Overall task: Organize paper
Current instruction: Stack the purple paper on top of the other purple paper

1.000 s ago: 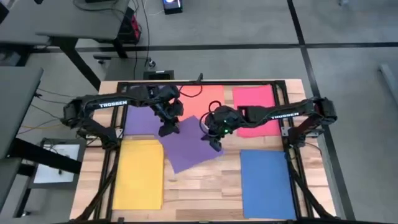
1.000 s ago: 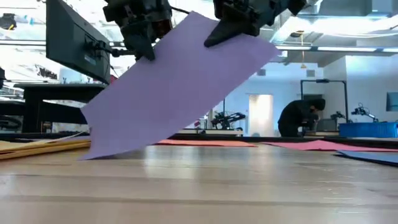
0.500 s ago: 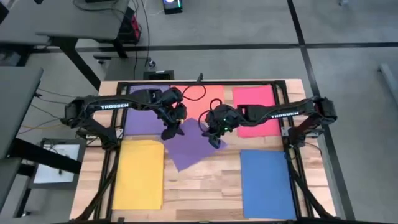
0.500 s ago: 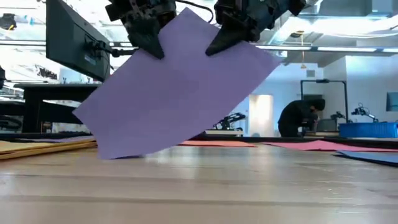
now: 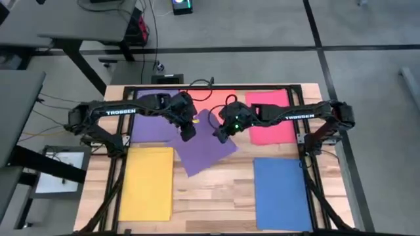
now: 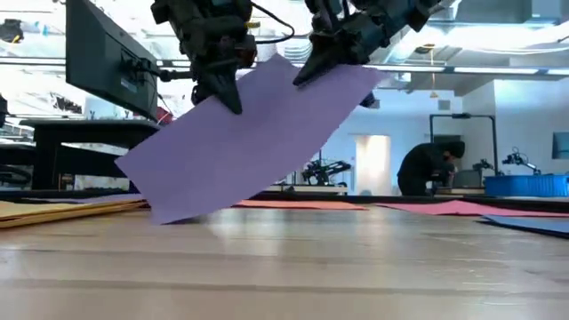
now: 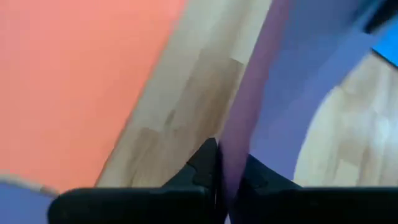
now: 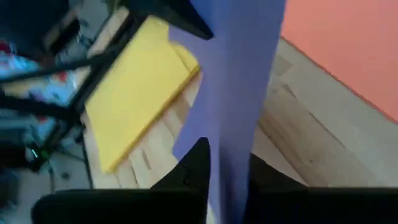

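Both grippers were on the same purple sheet [image 5: 207, 147]. Left gripper [image 5: 188, 133] pinched it on one side of its top corner, fingers closed flat on the paper, and the right gripper [image 5: 224, 134] pinched it on the other side of that corner, closed the same way. Each wrist view showed the purple edge running straight between that arm's own dark fingers [image 7: 208, 165].

Compared with a second ago, the pair had carried the sheet toward the back of the worktop [image 5: 216, 193]. The grippers sat nearer the salmon-orange sheet [image 5: 213, 99] than before, and the purple sheet's trailing end had drawn away from the front. In the low view the sheet [image 6: 249, 142] hung slanted from both grippers, its low corner touching the wood, and it lay at a flatter angle than half a second earlier.

Away from the grippers nothing had shifted. A second purple sheet [image 5: 149, 124] lay under the left arm, the yellow stack [image 5: 147, 183] sat in front of it, the pink-red sheet [image 5: 270, 118] lay under the right arm, and the blue sheet [image 5: 281, 193] sat in front of that.

A person [image 6: 431, 169] stood in the room behind.
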